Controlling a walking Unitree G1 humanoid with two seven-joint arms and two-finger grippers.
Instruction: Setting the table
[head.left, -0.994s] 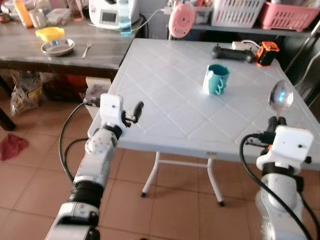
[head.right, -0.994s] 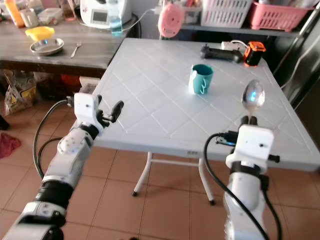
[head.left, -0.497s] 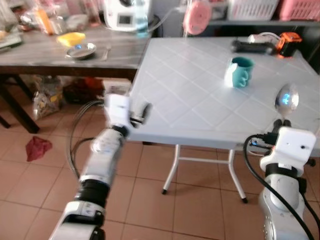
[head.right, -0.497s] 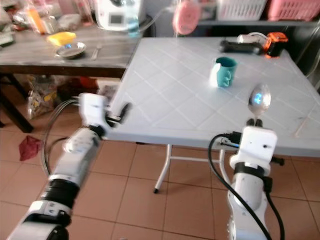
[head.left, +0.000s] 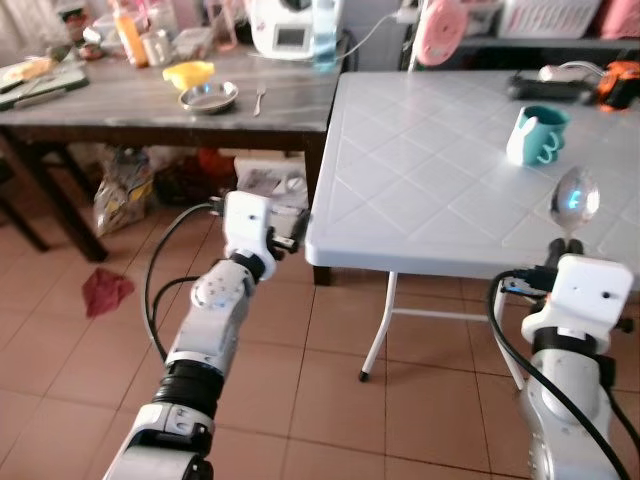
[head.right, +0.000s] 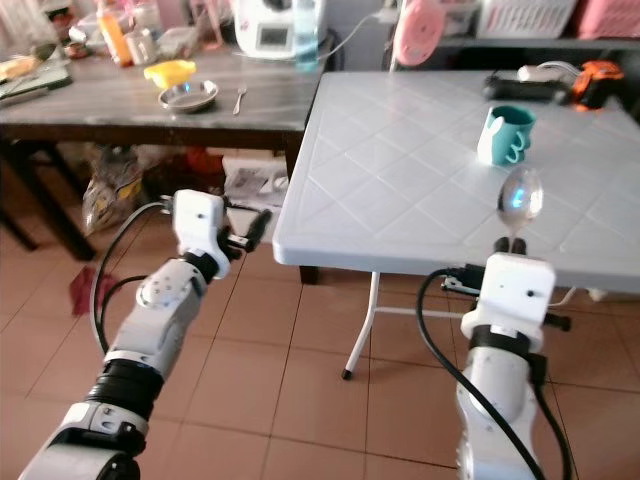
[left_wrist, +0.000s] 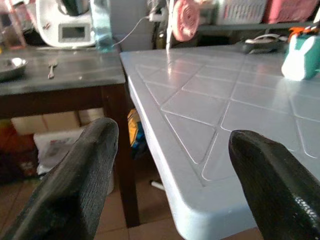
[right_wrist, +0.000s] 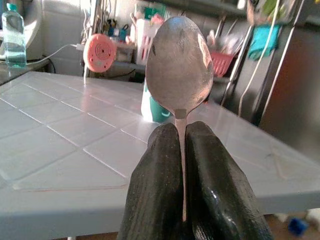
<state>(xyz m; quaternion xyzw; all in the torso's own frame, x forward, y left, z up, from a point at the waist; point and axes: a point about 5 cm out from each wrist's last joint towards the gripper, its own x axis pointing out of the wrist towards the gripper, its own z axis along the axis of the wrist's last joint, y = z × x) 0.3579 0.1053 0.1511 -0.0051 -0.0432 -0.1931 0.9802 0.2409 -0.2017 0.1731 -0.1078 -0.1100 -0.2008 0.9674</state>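
A metal spoon (head.left: 575, 195) stands upright, bowl up, with my right gripper (right_wrist: 180, 134) shut on its handle, just off the near edge of the white plastic table (head.left: 430, 180). Behind the spoon, a teal mug (head.left: 537, 135) sits toward the table's far right. My left gripper (left_wrist: 170, 145) is open with nothing between its fingers. It is held at the table's near left corner, level with the edge. On the wooden side table (head.left: 120, 110) to the left lie a metal bowl (head.left: 208, 96) and a fork (head.left: 258, 98).
A yellow dish (head.left: 188, 73), bottles and a white appliance (head.left: 285, 20) crowd the wooden table. A pink fan (head.left: 440, 30), a black device (head.left: 545, 88) and an orange tool (head.left: 620, 78) line the white table's far side. A red cloth (head.left: 105, 292) lies on the tiled floor.
The whole picture has shifted right and the table looks farther off, so the camera has moved. My left gripper now sits off the table's corner. The right gripper still holds the spoon upright.
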